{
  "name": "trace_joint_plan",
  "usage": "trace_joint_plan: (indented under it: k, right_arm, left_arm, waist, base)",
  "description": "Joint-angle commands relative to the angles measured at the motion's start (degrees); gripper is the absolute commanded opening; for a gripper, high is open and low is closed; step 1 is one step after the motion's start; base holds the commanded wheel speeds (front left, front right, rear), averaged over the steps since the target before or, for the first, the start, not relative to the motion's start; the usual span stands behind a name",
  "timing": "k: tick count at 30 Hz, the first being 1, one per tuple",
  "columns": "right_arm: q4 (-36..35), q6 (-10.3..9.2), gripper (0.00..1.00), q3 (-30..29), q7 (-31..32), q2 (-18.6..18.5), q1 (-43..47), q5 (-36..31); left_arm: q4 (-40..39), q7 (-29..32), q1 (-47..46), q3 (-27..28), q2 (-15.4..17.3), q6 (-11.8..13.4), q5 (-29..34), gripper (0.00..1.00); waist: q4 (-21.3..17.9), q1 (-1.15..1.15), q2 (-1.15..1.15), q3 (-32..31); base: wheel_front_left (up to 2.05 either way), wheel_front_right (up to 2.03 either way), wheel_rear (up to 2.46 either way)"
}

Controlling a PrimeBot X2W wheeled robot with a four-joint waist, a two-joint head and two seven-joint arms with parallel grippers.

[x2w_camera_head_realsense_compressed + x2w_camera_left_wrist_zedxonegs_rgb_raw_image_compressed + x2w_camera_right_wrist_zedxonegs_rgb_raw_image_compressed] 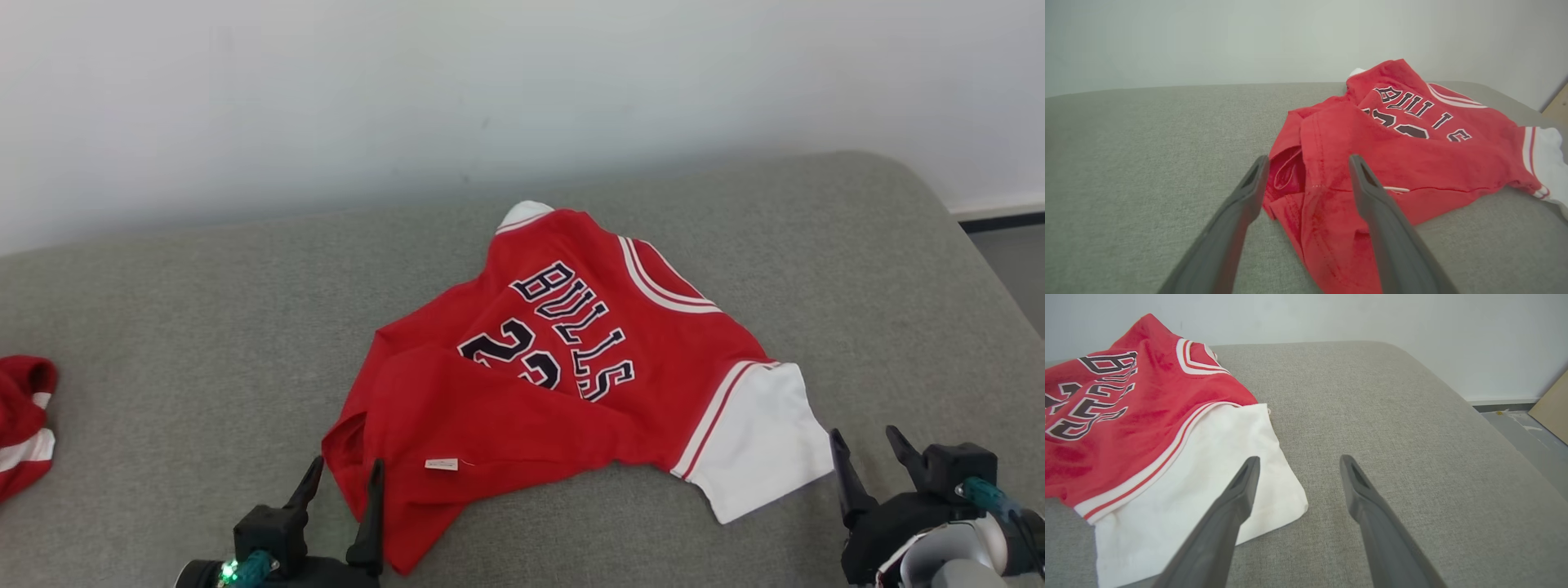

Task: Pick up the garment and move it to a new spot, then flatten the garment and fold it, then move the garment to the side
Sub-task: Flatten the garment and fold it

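Upon one couch (204, 327) lies one jersey (522, 425) — left claw (347, 464), right claw (862, 431) (both spread).

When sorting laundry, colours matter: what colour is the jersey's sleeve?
White sleeve, red-striped trim; right wrist view.

Two red garments (563, 384) (23, 425), two tools (347, 464) (863, 433), one grey cushion (163, 327).

Your setting: plain bare room, home or lab unclear. Grey upholstered cushion (163, 327) against white wall (326, 82), dark skirting (996, 219), grey floor (1527, 441), tan board (1553, 412).
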Motion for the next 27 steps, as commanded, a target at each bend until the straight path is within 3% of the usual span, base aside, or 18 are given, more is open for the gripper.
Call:
trace_joint_plan:
  k: [1, 17, 26, 27]
  right_arm:
    - [0.53, -0.11, 1.00, 1.06, 0.11, 0.24, -1.31, 0.13]
    - [3.93, -0.12, 1.00, 3.44, -2.13, -0.25, -4.82, 1.72]
    - [6.71, -0.12, 1.00, 4.85, -2.44, -1.22, -5.80, 2.42]
    - [7.26, -0.12, 1.00, 5.15, -2.38, -1.31, -5.96, 2.46]
  left_arm:
    - [2.71, -0.24, -1.95, -0.22, -0.15, -0.42, -0.72, 1.00]
    - [18.33, -1.99, -10.66, -1.98, -0.57, -2.40, -2.31, 1.00]
    - [16.14, -3.15, -8.65, -1.83, -1.30, -1.70, -2.53, 1.00]
    - [15.43, -3.19, -8.36, -2.31, -1.33, -1.80, -2.06, 0.96]
  waist:
    - [-1.98, 0.00, 0.00, 2.07]
    - [-3.33, 0.00, 0.00, 4.52]
    - [-2.72, 0.00, 0.00, 4.48]
    - [-2.50, 0.00, 0.00, 4.57]
  base:
    - [0.00, 0.00, 0.00]
    - [0.00, 0.00, 0.00]
    - [0.00, 0.00, 0.00]
    - [0.00, 0.00, 0.00]
